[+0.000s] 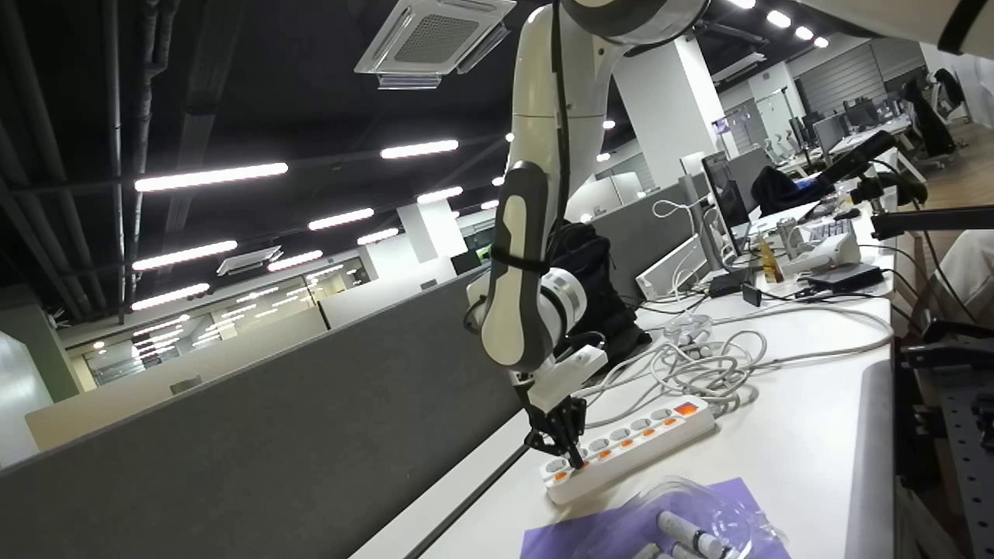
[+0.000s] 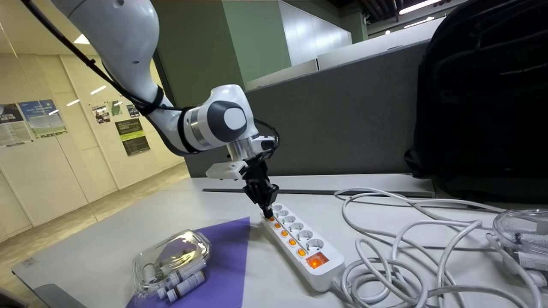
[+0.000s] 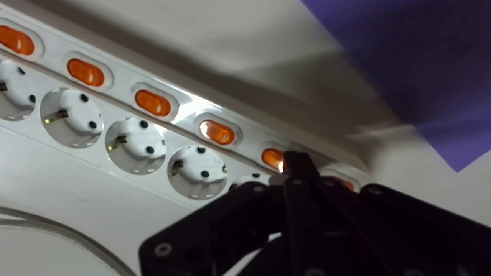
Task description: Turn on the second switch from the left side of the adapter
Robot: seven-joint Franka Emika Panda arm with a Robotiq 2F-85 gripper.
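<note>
The adapter (image 1: 633, 458) is a long white power strip with orange switches beside a row of sockets. It also shows in an exterior view (image 2: 295, 238) and in the wrist view (image 3: 172, 140). My gripper (image 3: 300, 159) is shut and empty, pointing down at the strip's far end from the cord. Its fingertips cover the right part of the switch second from that end (image 3: 273, 158); I cannot tell whether they press it. The end switch (image 3: 348, 185) is mostly hidden behind the fingers. The gripper shows in both exterior views (image 1: 576, 464) (image 2: 268, 214). The large main switch (image 2: 317, 260) glows orange.
A purple sheet (image 2: 227, 256) lies beside the strip, with a clear plastic box (image 2: 171, 256) and small bottles on it. White cords (image 2: 385, 265) lie coiled at the strip's cord end. A grey partition (image 2: 342, 128) and a black backpack (image 2: 479, 107) stand behind.
</note>
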